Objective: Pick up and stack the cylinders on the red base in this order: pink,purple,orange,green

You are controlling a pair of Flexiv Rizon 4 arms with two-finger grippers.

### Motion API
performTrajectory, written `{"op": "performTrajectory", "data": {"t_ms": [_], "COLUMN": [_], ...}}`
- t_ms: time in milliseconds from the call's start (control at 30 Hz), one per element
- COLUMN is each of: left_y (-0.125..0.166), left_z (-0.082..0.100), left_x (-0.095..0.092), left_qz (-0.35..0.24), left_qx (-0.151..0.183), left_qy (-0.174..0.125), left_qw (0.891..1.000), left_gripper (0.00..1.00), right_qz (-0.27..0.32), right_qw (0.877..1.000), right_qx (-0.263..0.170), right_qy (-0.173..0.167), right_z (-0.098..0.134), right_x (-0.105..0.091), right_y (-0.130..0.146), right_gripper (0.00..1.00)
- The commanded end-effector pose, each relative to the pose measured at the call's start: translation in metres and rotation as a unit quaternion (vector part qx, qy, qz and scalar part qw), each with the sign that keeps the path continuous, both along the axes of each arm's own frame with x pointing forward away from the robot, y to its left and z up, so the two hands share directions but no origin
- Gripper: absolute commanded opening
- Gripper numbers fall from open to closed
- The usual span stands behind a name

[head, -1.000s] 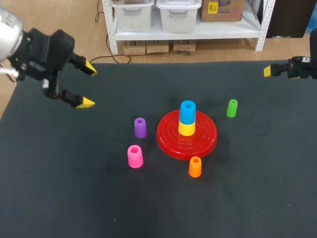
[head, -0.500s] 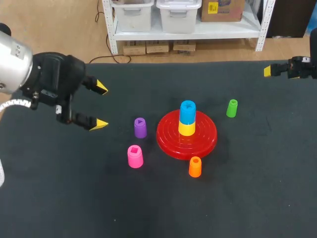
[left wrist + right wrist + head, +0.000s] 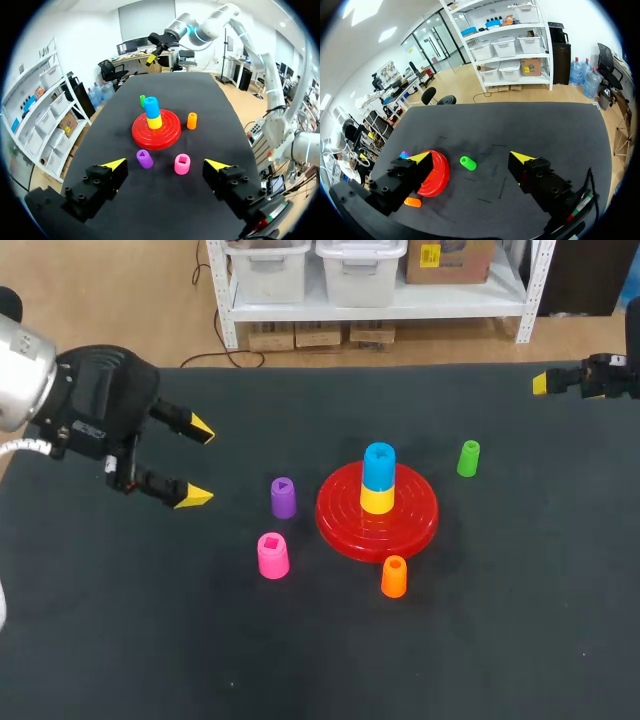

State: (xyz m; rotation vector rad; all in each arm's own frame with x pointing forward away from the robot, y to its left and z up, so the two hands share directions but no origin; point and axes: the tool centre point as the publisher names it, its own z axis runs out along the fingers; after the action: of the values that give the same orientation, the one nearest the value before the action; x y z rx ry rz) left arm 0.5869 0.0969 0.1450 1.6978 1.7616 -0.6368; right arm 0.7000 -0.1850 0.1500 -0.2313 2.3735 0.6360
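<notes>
Pink plastic cylinder [image 3: 272,555] stands upright on the black cloth-covered table [image 3: 120,640], apart from every other piece. To its left is the left gripper [image 3: 200,462], its yellow-tipped fingers spread wide with nothing between them; in the left wrist view the pink piece and the small purple plastic cylinder [image 3: 283,497] both lie ahead of those fingers. The purple one stands upright just beyond the pink one, near the rim of the round red ridged base [image 3: 340,525]. At the base's middle a yellow cylinder [image 3: 377,500] carries a blue cylinder [image 3: 379,466] on top. An orange plastic cylinder [image 3: 394,576] stands just beside the base's near rim. A green plastic cylinder [image 3: 468,458] stands upright near its right side. At the table's far right edge is the right gripper [image 3: 470,157], fingers spread and holding nothing, well apart from the pieces.
</notes>
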Motion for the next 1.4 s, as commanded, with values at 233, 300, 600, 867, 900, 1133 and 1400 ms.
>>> {"op": "performTrajectory", "data": {"t_ms": [233, 300, 600, 867, 900, 1133, 1400], "left_y": [-0.003, -0.003, -0.004, -0.003, -0.003, -0.003, -0.003], "left_z": [-0.001, 0.000, -0.003, -0.003, -0.003, -0.003, -0.003], "left_x": [0.013, 0.014, 0.016, 0.015, 0.015, 0.015, 0.015], "left_qz": [-0.034, -0.032, -0.016, -0.013, -0.013, -0.013, -0.013], "left_qx": [0.007, 0.010, 0.018, 0.021, 0.021, 0.021, 0.021], "left_qy": [0.008, 0.009, 0.015, 0.012, 0.012, 0.012, 0.012], "left_qw": [0.999, 0.999, 1.000, 1.000, 1.000, 1.000, 1.000], "left_gripper": [1.00, 1.00, 1.00, 1.00, 1.00, 1.00, 1.00], "right_qz": [0.000, 0.000, 0.000, 0.000, 0.000, 0.000, 0.016], "right_qw": [1.000, 1.000, 1.000, 1.000, 1.000, 1.000, 0.997], "right_qx": [0.000, 0.000, 0.000, 0.000, 0.000, 0.000, -0.070], "right_qy": [0.000, 0.000, 0.000, 0.000, 0.000, 0.000, 0.001], "right_z": [0.000, 0.000, 0.000, 0.000, 0.000, 0.000, 0.049], "right_x": [0.000, 0.000, 0.000, 0.000, 0.000, 0.000, -0.002], "right_y": [0.000, 0.000, 0.000, 0.000, 0.000, 0.000, 0.008], "right_gripper": [1.00, 1.00, 1.00, 1.00, 1.00, 1.00, 1.00]}}
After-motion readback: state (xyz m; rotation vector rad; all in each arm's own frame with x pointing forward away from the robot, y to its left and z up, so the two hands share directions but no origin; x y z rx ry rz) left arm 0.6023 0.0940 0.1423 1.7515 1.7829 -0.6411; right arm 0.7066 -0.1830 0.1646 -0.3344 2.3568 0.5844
